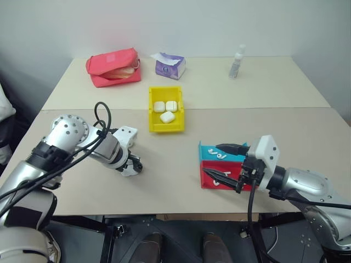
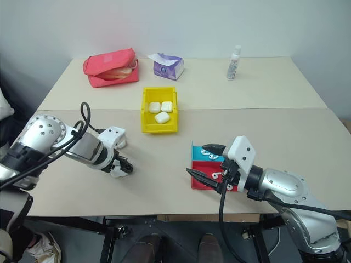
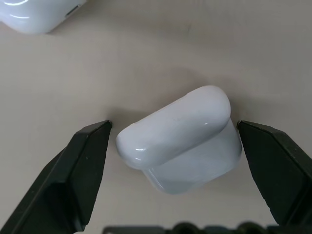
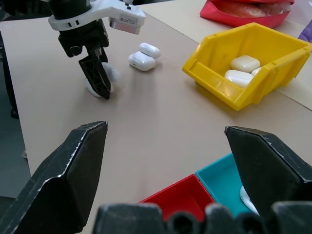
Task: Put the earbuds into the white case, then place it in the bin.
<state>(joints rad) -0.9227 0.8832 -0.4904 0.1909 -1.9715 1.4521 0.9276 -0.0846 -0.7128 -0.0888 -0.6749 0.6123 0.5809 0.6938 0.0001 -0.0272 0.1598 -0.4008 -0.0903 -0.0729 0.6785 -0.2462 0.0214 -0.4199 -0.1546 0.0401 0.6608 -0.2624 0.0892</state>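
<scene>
A white case point(image 3: 195, 156) lies on the table between the fingers of my left gripper point(image 3: 173, 125). That gripper points down, is open, and stands a little clear of the case on both sides. From the right wrist view, the left gripper point(image 4: 100, 87) straddles the same case point(image 4: 113, 74). Tiny white earbuds point(image 2: 211, 158) lie in the blue tray point(image 1: 208, 149) and the red tray point(image 1: 211, 185). My right gripper point(image 1: 211, 159) hovers open over those trays, holding nothing. The yellow bin point(image 1: 166, 129) stands mid-table with three white cases point(image 1: 166, 108) inside.
Two more white cases point(image 4: 144, 56) lie just beyond the left gripper. At the far side of the table sit a red pouch point(image 1: 113, 67), a purple tissue pack point(image 1: 170, 66) and a small clear bottle point(image 1: 237, 61). Bare tabletop lies between the bin and the trays.
</scene>
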